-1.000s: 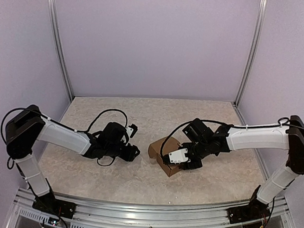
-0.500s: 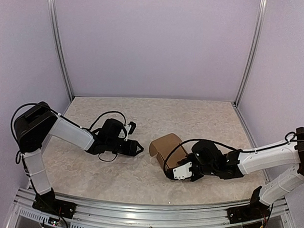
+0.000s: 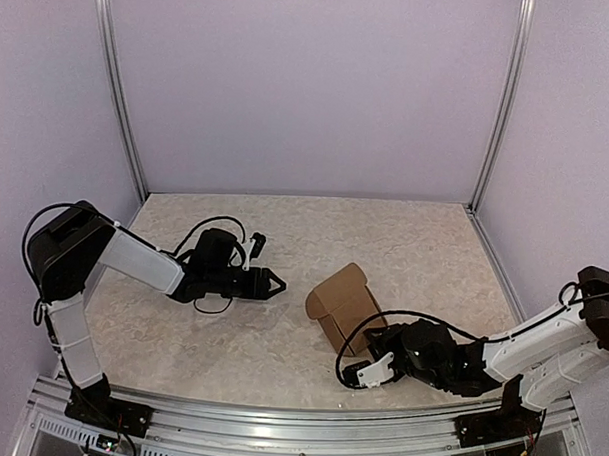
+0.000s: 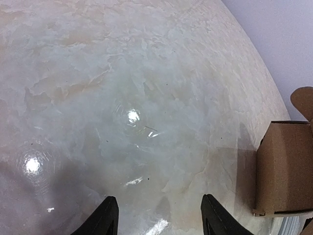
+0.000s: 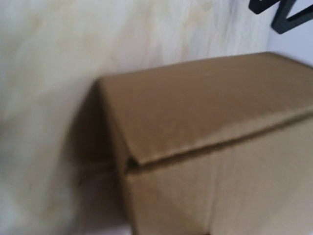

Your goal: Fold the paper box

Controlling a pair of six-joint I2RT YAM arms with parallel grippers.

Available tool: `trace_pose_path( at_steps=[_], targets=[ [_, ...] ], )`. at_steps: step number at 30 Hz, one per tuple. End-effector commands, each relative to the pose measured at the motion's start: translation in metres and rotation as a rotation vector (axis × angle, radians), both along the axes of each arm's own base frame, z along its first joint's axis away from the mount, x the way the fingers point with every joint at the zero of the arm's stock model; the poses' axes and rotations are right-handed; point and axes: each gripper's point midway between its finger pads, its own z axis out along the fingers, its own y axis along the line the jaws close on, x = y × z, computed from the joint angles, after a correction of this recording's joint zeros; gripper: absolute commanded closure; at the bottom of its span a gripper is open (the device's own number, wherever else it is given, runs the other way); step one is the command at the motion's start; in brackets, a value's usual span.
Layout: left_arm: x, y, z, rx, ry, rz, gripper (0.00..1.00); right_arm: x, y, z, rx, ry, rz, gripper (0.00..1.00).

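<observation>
The paper box (image 3: 348,310) is a small brown cardboard box standing on the table right of centre, with a rounded flap raised at its far side. My left gripper (image 3: 275,283) lies low to the box's left, pointing at it, open and holding nothing. In the left wrist view the left gripper (image 4: 161,216) frames bare table, and the box (image 4: 286,166) is at the right edge. My right gripper (image 3: 368,364) sits low, just in front of the box. The box (image 5: 205,147) fills the blurred right wrist view, where my own fingers do not show.
The pale marbled table (image 3: 284,227) is walled at the back and both sides, with metal posts (image 3: 121,92) in the corners. A metal rail (image 3: 278,427) runs along the near edge. The left gripper's black fingers (image 5: 288,14) show beyond the box in the right wrist view.
My right arm has dropped back toward the near edge with its gripper still at the box, which has turned and shifted a little right. My left gripper has shifted slightly toward the back.
</observation>
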Motion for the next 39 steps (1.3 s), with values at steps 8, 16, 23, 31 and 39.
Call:
trace_pose_path(
  at_steps=[8,16,23,31,39],
  targets=[
    [-0.001,-0.060,-0.005,-0.133,0.023,-0.188,0.49,0.008,-0.007,0.001,-0.022,-0.075,-0.037,0.60],
    [-0.022,-0.090,0.011,-0.140,-0.023,-0.304,0.49,0.007,0.015,0.001,0.015,-0.048,0.010,0.60],
    [-0.029,-0.059,0.004,-0.122,0.012,-0.296,0.50,0.023,0.060,-0.003,0.051,-0.151,0.071,0.60],
    [-0.042,-0.058,0.030,-0.176,-0.048,-0.355,0.50,0.027,0.064,-0.004,0.055,-0.191,0.065,0.60],
    [-0.038,-0.048,0.012,-0.144,0.003,-0.306,0.53,0.006,0.057,-0.013,0.020,0.048,0.067,0.60]
  ],
)
